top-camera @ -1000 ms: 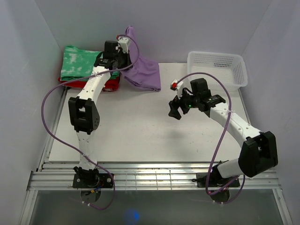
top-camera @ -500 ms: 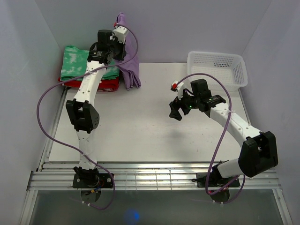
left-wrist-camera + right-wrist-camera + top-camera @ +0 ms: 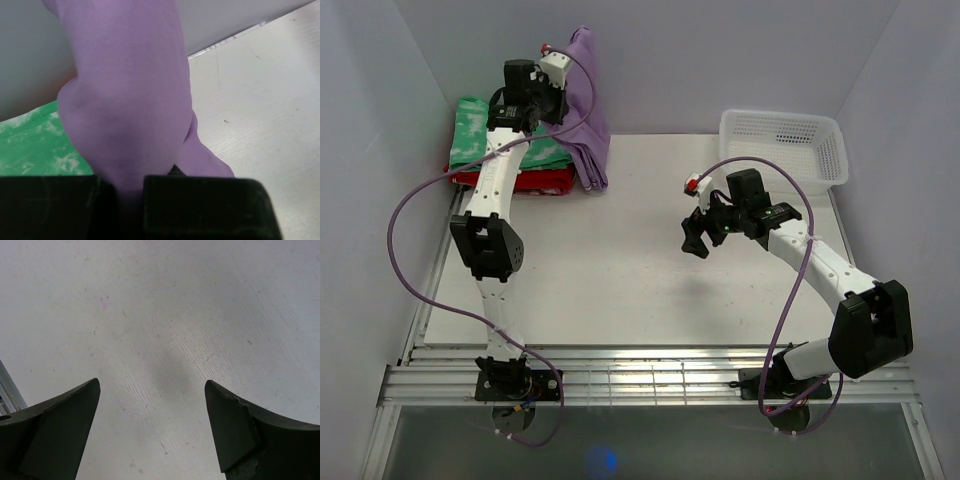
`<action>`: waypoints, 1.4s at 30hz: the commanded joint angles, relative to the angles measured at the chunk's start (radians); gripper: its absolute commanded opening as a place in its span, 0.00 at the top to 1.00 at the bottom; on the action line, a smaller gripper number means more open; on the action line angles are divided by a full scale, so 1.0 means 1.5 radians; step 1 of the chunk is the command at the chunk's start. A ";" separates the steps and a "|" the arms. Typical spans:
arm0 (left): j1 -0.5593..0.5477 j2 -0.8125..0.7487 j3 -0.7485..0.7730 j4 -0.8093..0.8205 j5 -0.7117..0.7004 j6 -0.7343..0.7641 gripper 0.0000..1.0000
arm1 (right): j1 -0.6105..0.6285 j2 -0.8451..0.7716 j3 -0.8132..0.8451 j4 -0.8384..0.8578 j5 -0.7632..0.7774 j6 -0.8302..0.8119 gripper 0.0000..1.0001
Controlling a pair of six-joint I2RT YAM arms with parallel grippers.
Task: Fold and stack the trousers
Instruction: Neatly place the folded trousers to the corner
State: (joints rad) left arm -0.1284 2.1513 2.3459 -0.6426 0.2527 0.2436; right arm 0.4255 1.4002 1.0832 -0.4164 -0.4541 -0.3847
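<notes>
The folded lavender trousers [image 3: 587,110] hang from my left gripper [image 3: 563,92] at the table's far left, their lower end draped beside the clothes stack. In the left wrist view the purple cloth [image 3: 130,95] fills the space between the two black fingers, which are shut on it. My right gripper [image 3: 694,232] is open and empty, hovering over the bare table right of centre. The right wrist view shows its two dark fingertips [image 3: 60,425] wide apart above the white tabletop.
A green-and-white mottled folded garment [image 3: 480,130] lies on a red folded garment [image 3: 535,181] at the far left corner. A white mesh basket [image 3: 785,145] stands at the far right. Grey walls close in behind and at both sides.
My left gripper has lifted and carried the trousers leftward toward the stack; the cloth has gathered from a spread shape into a narrow hanging fold. The right arm has not moved.
</notes>
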 commanded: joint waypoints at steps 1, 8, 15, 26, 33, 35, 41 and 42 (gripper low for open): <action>0.025 -0.069 0.059 0.086 0.030 0.012 1.00 | -0.003 -0.017 0.011 -0.003 -0.003 -0.010 0.10; 0.030 -0.068 0.076 0.122 0.046 0.019 1.00 | -0.003 -0.011 0.016 -0.004 -0.004 -0.010 0.10; 0.050 -0.076 0.081 0.157 0.063 0.002 1.00 | -0.003 -0.007 0.022 -0.008 -0.005 -0.014 0.10; 0.066 -0.079 0.091 0.183 0.072 -0.015 1.00 | -0.003 -0.007 0.021 -0.007 -0.005 -0.014 0.10; 0.066 -0.084 0.091 0.188 0.115 -0.045 1.00 | -0.002 0.000 0.025 -0.003 -0.010 -0.010 0.10; 0.066 -0.081 0.092 0.191 0.125 -0.065 1.00 | -0.003 0.000 0.023 0.000 -0.011 -0.009 0.10; 0.064 -0.072 0.093 0.215 0.135 -0.101 1.00 | -0.003 -0.001 0.020 0.000 -0.009 -0.009 0.10; 0.064 -0.069 0.092 0.217 0.135 -0.103 1.00 | -0.003 -0.003 0.019 0.000 -0.008 -0.011 0.10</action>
State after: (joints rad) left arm -0.0345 2.1502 2.4176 -0.4526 0.4297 0.1249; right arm 0.4255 1.4006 1.0832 -0.4179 -0.4549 -0.3977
